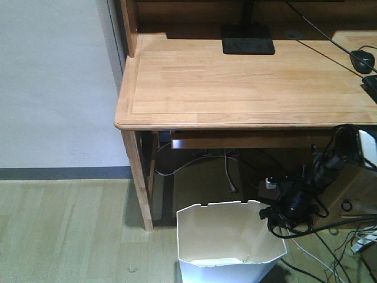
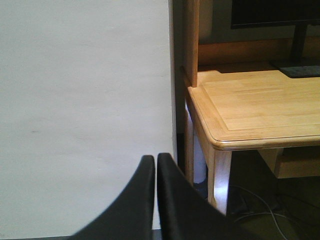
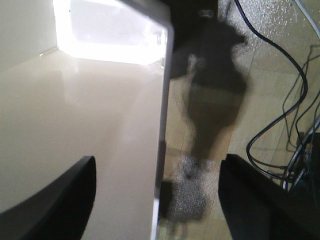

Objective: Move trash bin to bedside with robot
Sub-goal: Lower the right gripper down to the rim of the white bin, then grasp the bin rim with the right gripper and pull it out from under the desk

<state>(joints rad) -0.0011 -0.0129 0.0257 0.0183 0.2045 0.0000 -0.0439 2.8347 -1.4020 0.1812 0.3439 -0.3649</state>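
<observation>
My right claw (image 3: 157,160) is spread wide and straddles the thin right-hand wall of the white plastic trash bin (image 1: 224,233). One black finger (image 3: 65,195) hangs over the cream inside and the other over the floor outside, with neither pressed against the wall. The bin stands upright on the pale wood-plank floor (image 1: 70,230), just in front of the light wooden desk (image 1: 247,82) and near one of its legs. Loose black cables (image 3: 280,115) lie on the floor just beside the bin. My left claw (image 2: 155,159) is clenched on nothing, its two black fingers pressed together, facing the plain white wall (image 2: 85,100) next to the desk's corner.
</observation>
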